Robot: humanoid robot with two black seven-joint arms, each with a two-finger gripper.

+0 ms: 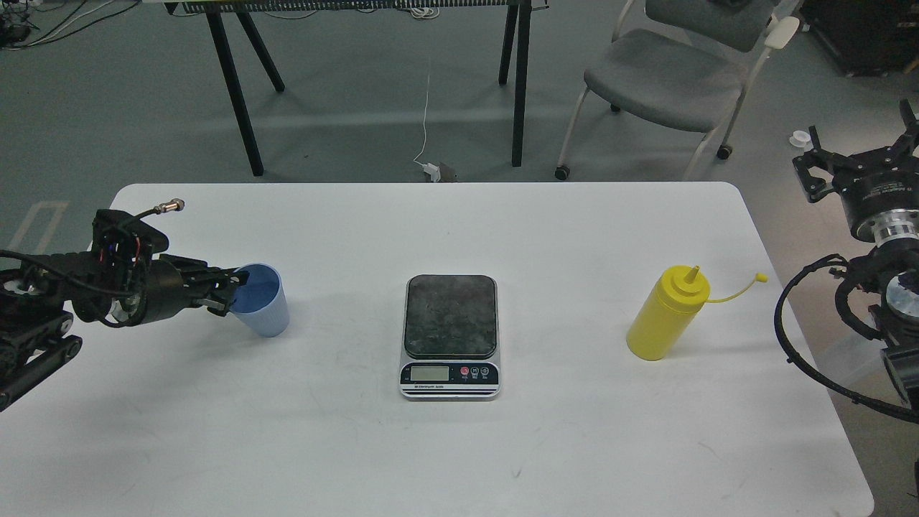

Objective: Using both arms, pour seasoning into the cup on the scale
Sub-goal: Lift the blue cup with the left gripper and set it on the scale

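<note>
The light blue ribbed cup (264,310) stands upright on the white table (459,459), left of the scale. My left gripper (228,290) comes in from the left and its fingertips pinch the cup's left rim. The scale (450,334) sits mid-table with its dark platform bare. The yellow seasoning bottle (666,314) stands upright to the right, its cap hanging on its tether (761,276). My right gripper (858,147) is raised beyond the table's right edge, fingers spread, empty, well apart from the bottle.
A grey chair (668,72) and the black legs of another table (520,79) stand on the floor behind the table. A white cable (426,115) runs across the floor. My right arm's black cable loop (790,337) hangs by the right table edge.
</note>
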